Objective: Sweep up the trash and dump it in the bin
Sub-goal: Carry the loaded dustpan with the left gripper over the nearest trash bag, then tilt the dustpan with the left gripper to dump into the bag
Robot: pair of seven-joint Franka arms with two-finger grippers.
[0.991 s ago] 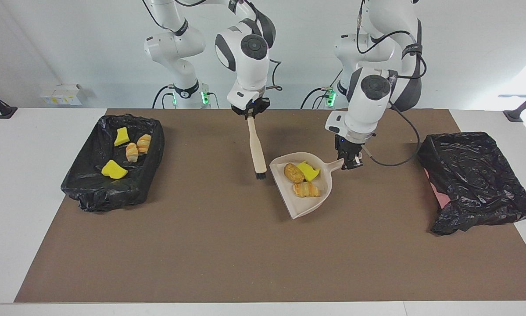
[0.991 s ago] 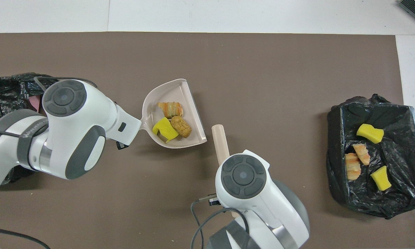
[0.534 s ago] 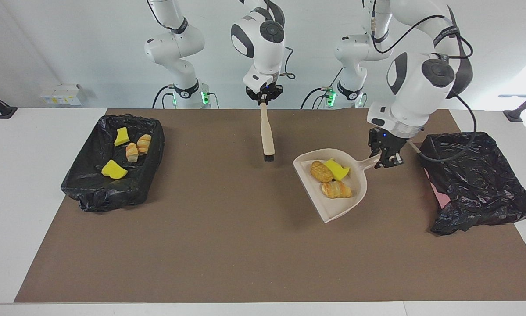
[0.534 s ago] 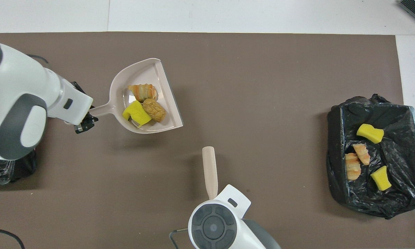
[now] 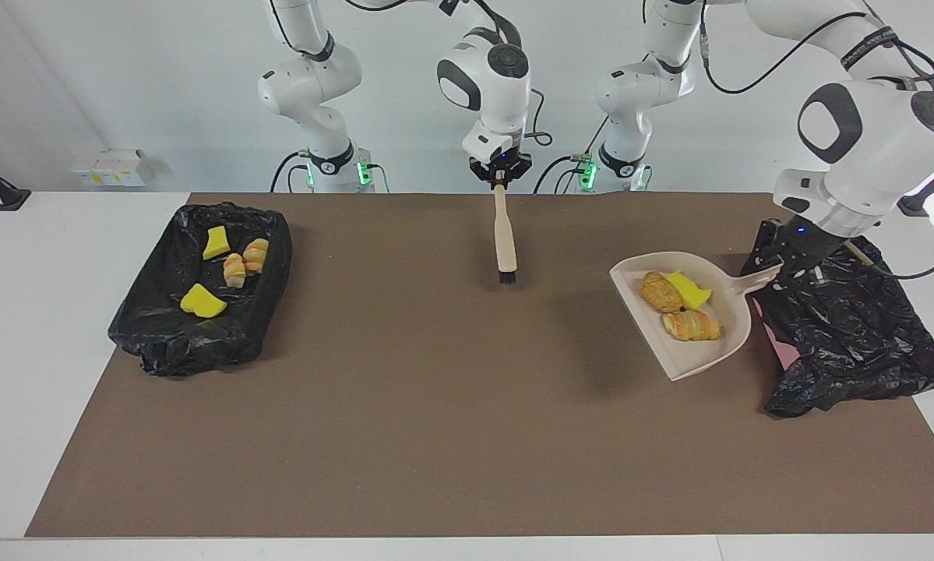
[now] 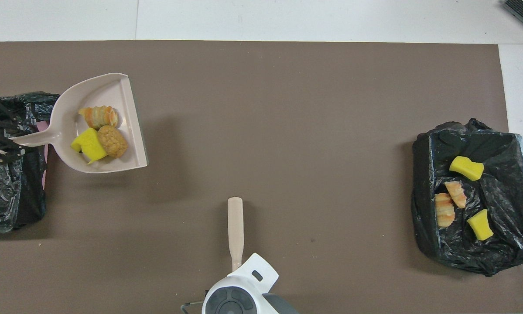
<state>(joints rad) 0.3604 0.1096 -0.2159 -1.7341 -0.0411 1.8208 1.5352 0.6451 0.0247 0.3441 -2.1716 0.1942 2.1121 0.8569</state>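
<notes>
My left fingers [image 5: 778,269] clamp the dustpan [image 5: 735,323] handle, holding three trash pieces [image 5: 678,304] raised beside, perhaps touching, the black-lined bin [image 5: 848,327]. My right fingers [image 5: 501,178] grip the brush [image 5: 504,238], hanging above the desk [image 5: 435,428].

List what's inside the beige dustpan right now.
Beige plastic dustpan holds three trash pieces: a bright yellow sponge chunk, a round brown bread lump and a striped orange pastry piece. Anything beneath them is covered.
</notes>
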